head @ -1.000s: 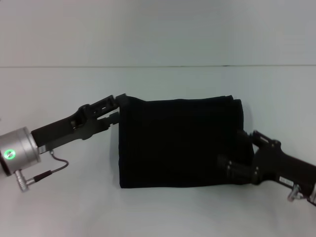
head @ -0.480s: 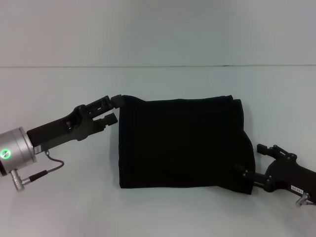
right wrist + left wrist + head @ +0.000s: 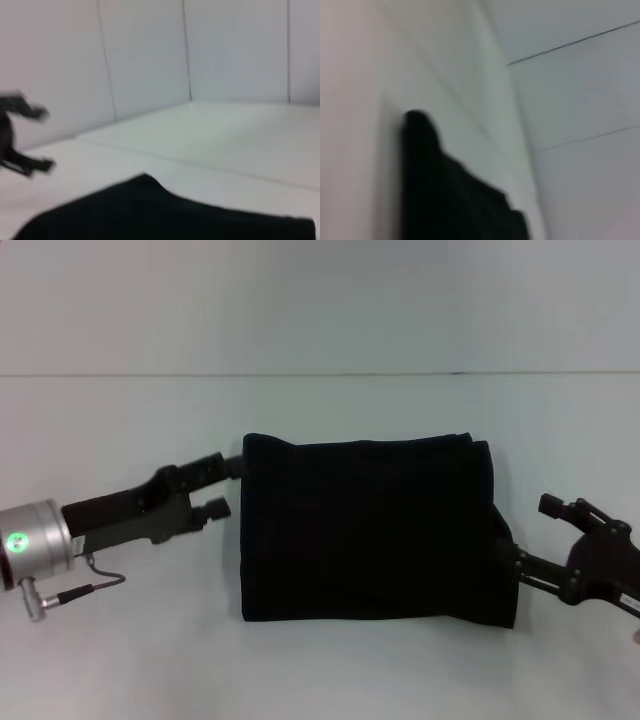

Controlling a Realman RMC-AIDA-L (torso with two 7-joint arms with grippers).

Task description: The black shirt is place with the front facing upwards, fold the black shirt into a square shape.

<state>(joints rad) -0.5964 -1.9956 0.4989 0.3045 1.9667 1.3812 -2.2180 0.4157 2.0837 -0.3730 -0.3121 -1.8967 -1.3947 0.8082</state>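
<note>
Black shirt (image 3: 368,530) lies folded into a rough rectangle on the white table (image 3: 320,660), about mid-table, lettering and label not visible. Its near right corner sags out a bit. Left gripper (image 3: 224,484) sits just off the shirt's far left corner, jaws spread apart, holding nothing, upper finger tip right at the cloth edge, can't tell if touching. Right gripper (image 3: 530,537) is just beside the shirt's near right edge, jaws wide apart, empty, lower finger close to or touching the cloth. Left wrist view shows only a dark blurred fold of the shirt (image 3: 450,195) on the table. Right wrist view shows the shirt's edge (image 3: 165,215) and the left gripper (image 3: 35,137) farther off.
</note>
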